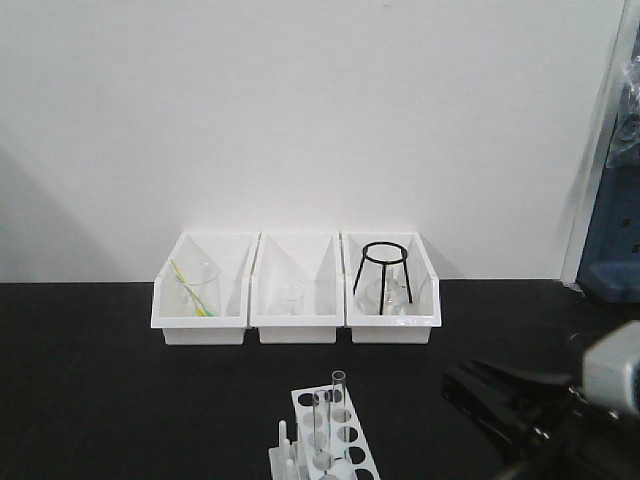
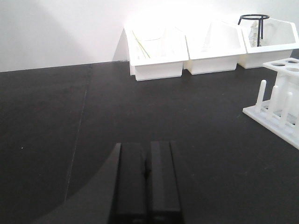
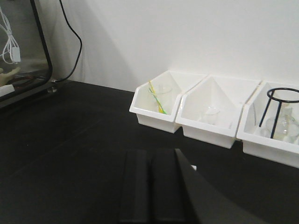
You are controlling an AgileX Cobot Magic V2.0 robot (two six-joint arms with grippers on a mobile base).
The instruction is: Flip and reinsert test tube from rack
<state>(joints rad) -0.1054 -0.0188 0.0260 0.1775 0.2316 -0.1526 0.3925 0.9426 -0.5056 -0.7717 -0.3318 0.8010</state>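
Two grippers, left gripper (image 2: pixel 148 186) and right gripper (image 3: pixel 154 191), fingers pressed together, empty | test tube (image 1: pixel 338 410) upright in rack (image 1: pixel 330 440) | risk: closed fingers knock glass on approach

Right wrist view: your right gripper (image 3: pixel 150 186) hangs high over the black surface (image 3: pixel 70 154), jaws pressed together.
Ahead, three white bins (image 3: pixel 208 119) line the wall; the left holds a beaker (image 3: pixel 161 95), the right a black wire stand (image 3: pixel 279 109).

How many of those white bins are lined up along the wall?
3: the left bin holds a beaker with straws, the middle bin a small glass, the right bin a black wire stand.
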